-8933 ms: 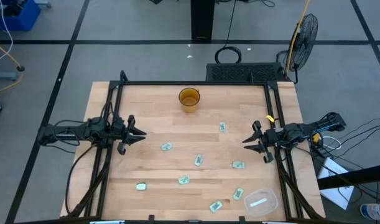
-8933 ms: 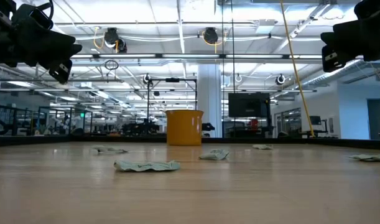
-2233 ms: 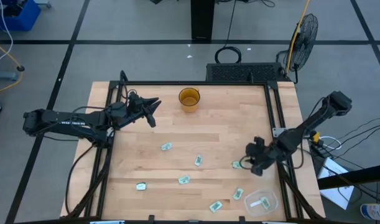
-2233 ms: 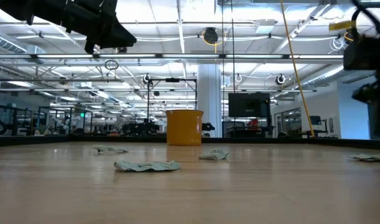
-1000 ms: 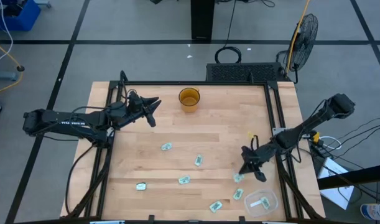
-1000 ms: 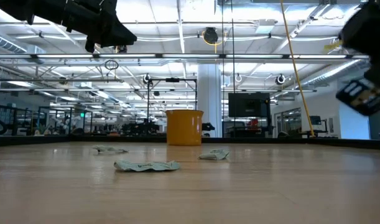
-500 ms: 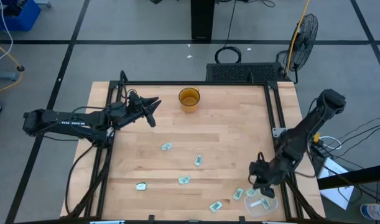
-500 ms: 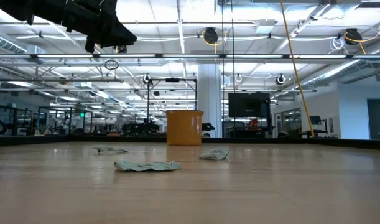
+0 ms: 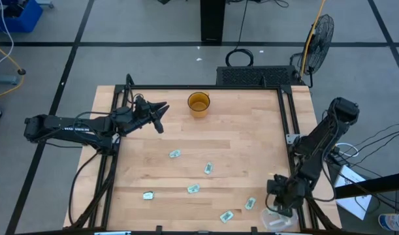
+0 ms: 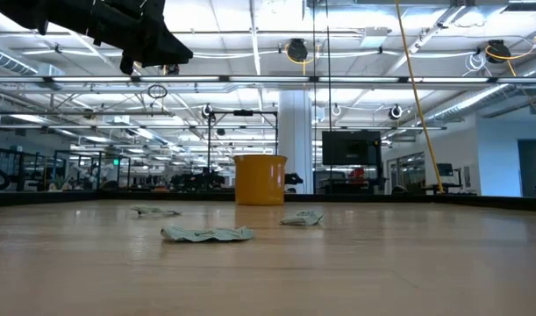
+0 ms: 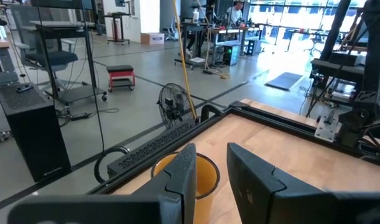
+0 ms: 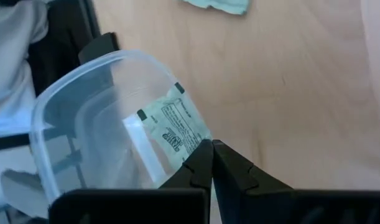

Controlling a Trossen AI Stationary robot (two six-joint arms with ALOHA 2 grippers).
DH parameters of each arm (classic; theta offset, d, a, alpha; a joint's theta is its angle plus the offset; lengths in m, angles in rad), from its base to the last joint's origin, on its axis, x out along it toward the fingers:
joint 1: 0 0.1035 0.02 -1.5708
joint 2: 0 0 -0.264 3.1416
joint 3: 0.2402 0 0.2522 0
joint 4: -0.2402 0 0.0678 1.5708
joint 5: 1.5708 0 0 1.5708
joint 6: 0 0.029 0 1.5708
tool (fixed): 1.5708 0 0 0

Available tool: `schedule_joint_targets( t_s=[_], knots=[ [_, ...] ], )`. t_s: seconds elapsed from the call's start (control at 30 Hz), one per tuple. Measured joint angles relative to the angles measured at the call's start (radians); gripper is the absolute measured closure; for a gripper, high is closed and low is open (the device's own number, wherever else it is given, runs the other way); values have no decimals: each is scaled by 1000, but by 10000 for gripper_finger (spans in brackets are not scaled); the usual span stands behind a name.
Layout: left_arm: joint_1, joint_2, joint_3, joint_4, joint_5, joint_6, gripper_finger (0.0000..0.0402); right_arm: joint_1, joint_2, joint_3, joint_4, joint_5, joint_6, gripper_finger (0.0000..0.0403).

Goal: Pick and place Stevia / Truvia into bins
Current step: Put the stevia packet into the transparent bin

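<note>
The clear tub [image 12: 84, 124] at the high view's lower right held a white strip, and the right gripper [image 12: 211, 163] pinched one green sachet [image 12: 175, 129] over its rim. The amber cup [image 9: 198, 104] stood at upper centre, near the left gripper [image 9: 161, 113], whose fingers were slightly apart and empty. Loose sachets [image 9: 208, 168] lay scattered between them.

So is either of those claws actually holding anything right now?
Yes. The right gripper, over the clear tub, pinches a sachet by one corner. The left gripper, near the amber cup, holds nothing.
</note>
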Motion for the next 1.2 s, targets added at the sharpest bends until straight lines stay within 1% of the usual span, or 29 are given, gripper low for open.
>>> schedule_joint_targets(
  t_s=[0.13,0.23,0.37,0.47,0.57,0.63,0.7,0.8,0.93,1.07,1.13,1.2],
  knots=[
    [0,0,0,1,0,-1,309,0,-40,0,-40,3,-17,403],
    [0,0,0,2,0,-1,309,0,-70,0,-36,4,-18,403],
    [0,0,0,2,0,-1,309,0,-102,31,-47,9,-30,403],
    [0,0,0,2,0,-1,309,0,-114,64,-25,32,-43,403],
    [0,0,0,2,0,-1,309,11,-113,83,47,37,-41,403],
    [0,0,0,2,0,-1,309,24,-95,84,48,59,-21,403],
    [0,0,0,2,0,-1,309,37,-62,82,23,58,27,403],
    [0,0,0,0,0,-1,309,58,-6,82,36,54,86,403],
    [0,0,0,1,0,-1,309,72,56,82,43,51,126,403],
    [0,0,0,2,0,-2,309,70,91,82,-14,-21,227,403],
    [0,0,0,2,0,-5,309,70,104,82,-54,-41,300,400],
    [0,0,0,3,0,-14,309,70,119,82,-72,-58,338,392]
  ],
)
